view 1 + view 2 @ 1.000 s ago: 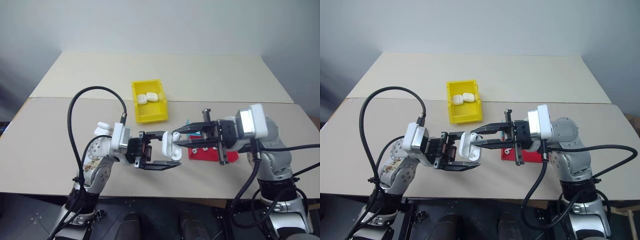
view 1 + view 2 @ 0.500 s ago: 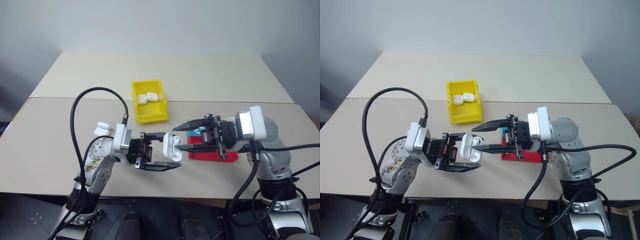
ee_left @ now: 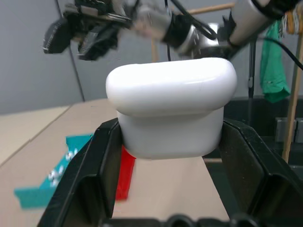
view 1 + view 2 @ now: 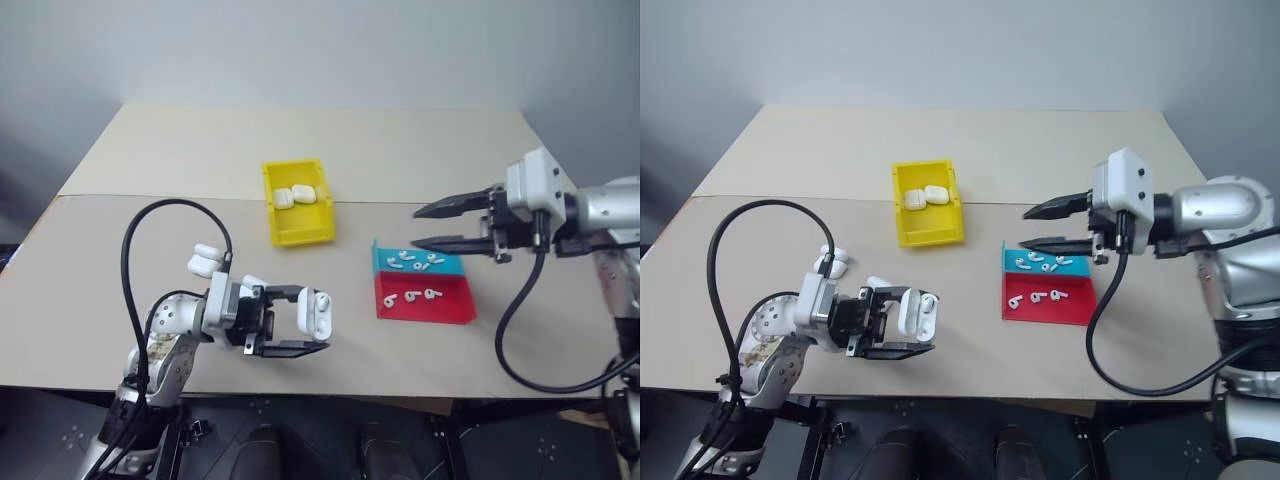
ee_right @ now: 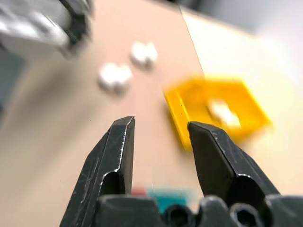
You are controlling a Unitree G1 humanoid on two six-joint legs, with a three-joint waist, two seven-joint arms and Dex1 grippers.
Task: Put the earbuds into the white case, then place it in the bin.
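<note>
- A beige table (image 4: 420, 160) stands against a plain grey wall, with a seam running across it just behind the working area.
- Far left: two spare cases (image 4: 205, 261) lie together on the table, just behind the left arm.
- The left gripper (image 4: 297, 321) is clenched on the white case (image 4: 318, 312), holding it above the near edge of the table. In the left wrist view the case (image 3: 170, 106) sits squarely between both fingers (image 3: 85, 179), body pinched, the lid end free beyond them.
- The case's long axis runs roughly front to back across the gripper. From the head views its lid looks ajar, though I cannot tell for sure.
- Middle: the bin (image 4: 297, 202) sits well behind the held case, with two cases already inside.
- Right of it: the blue tray (image 4: 418, 262) and red tray (image 4: 425, 299) lie touching, loose earbuds (image 4: 417, 296) scattered in both.
- Far right: the right gripper (image 4: 428, 226) hangs released and empty above the blue tray's far edge, jaws parted, pointing towards the left.
- Step in hand, as I judge it: fetching an earbud for the held case.
- The next move calls for the right gripper to drop onto a single bud and pinch its stem cleanly, while the left holds the case steady.
</note>
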